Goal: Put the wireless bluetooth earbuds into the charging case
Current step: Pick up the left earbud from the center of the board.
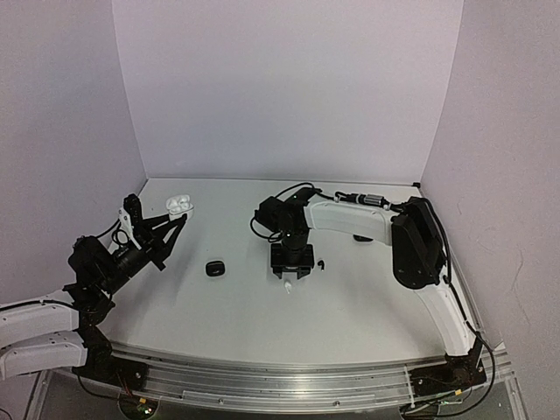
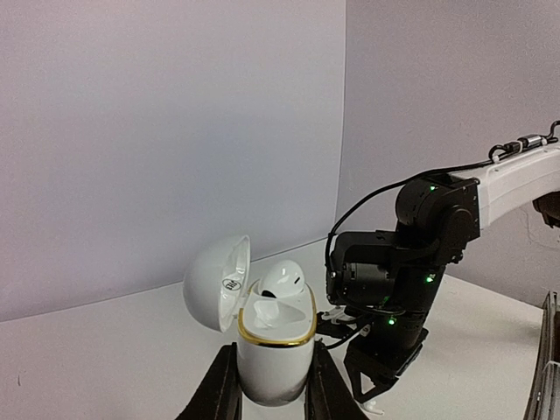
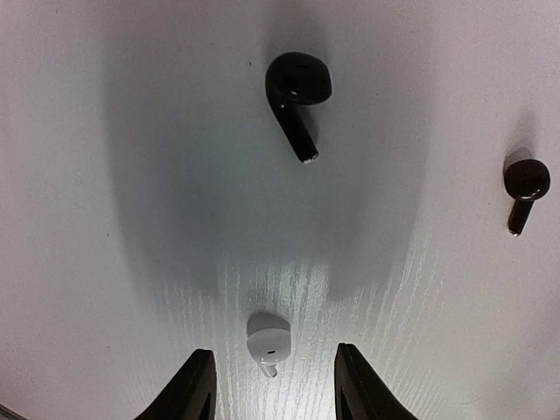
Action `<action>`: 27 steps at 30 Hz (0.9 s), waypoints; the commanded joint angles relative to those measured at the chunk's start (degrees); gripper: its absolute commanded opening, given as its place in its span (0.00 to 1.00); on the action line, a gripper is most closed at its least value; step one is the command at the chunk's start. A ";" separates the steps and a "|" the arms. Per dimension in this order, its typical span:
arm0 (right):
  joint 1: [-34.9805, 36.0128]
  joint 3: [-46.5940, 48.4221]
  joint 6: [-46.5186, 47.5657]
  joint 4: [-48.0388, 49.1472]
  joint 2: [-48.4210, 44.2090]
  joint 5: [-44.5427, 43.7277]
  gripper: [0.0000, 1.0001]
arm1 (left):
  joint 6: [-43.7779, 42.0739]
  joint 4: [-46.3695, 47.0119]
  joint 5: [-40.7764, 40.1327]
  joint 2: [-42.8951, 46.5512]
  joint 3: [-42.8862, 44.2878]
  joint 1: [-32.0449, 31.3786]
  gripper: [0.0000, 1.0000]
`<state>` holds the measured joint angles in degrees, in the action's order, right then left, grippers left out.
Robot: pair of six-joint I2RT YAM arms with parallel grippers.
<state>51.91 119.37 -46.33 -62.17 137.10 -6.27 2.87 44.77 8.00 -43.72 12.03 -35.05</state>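
We are at the pickup of the second white bud. Our left gripper (image 2: pixel 271 389) is clamped on the body of the white case (image 2: pixel 276 350), holding it upright in the air above the left side of the desk (image 1: pixel 367 297), towards the far left corner. Its lid (image 2: pixel 217 282) is swung back and one white bud (image 2: pixel 282 278) sits in a socket, so the other socket looks free. Our right gripper (image 3: pixel 273 360) hangs over the middle of the desk, somewhat nearer the near edge, with its fingers apart. The loose white bud (image 3: pixel 268 339) lies on the surface between them, touching neither as far as we can tell. It rests with its rounded head away from the wrist and its short stem towards it. Beyond it lie two black buds, one (image 3: pixel 296 96) straight ahead and another (image 3: pixel 523 188) off towards the right edge, both well apart from the white one. A black case (image 1: pixel 214 268) sits to the left of centre. To do this well, we judge we should come straight down until the tips nearly meet the desk and centre the bud before closing. A squeeze across the head seems wiser than one on the stem, since such a small, smooth piece could squirt out sideways. A gentle, slow close looks right here, with the left arm holding the case steady.
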 commanded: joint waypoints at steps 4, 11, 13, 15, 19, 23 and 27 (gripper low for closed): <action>-0.20 -0.12 0.25 -0.33 1.55 1.41 0.42 | -0.26 0.31 0.98 0.53 1.94 0.05 0.00; -0.23 -0.77 1.24 0.71 3.08 2.10 0.34 | -0.29 0.40 0.97 0.43 1.95 0.07 0.00; -0.23 -0.89 1.34 0.75 3.25 2.13 0.32 | -0.30 0.32 0.92 0.49 2.02 0.10 0.00; -0.24 -1.43 1.33 0.86 3.04 2.05 0.32 | -0.32 0.31 0.88 0.45 2.03 0.06 0.00; -0.25 -2.19 1.24 0.96 2.41 2.57 0.32 | -0.33 0.37 0.94 0.31 2.11 0.07 0.00; -0.23 -2.21 1.34 1.05 2.46 3.03 0.30 | -0.20 0.44 1.05 0.12 2.12 0.09 0.00; -0.23 -2.59 1.43 1.08 2.21 3.36 0.26 | -0.19 0.49 1.05 0.30 2.12 0.06 0.00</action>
<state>51.66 118.33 -44.90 -61.09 139.52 -4.51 2.87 44.77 8.84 -43.73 12.03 -35.05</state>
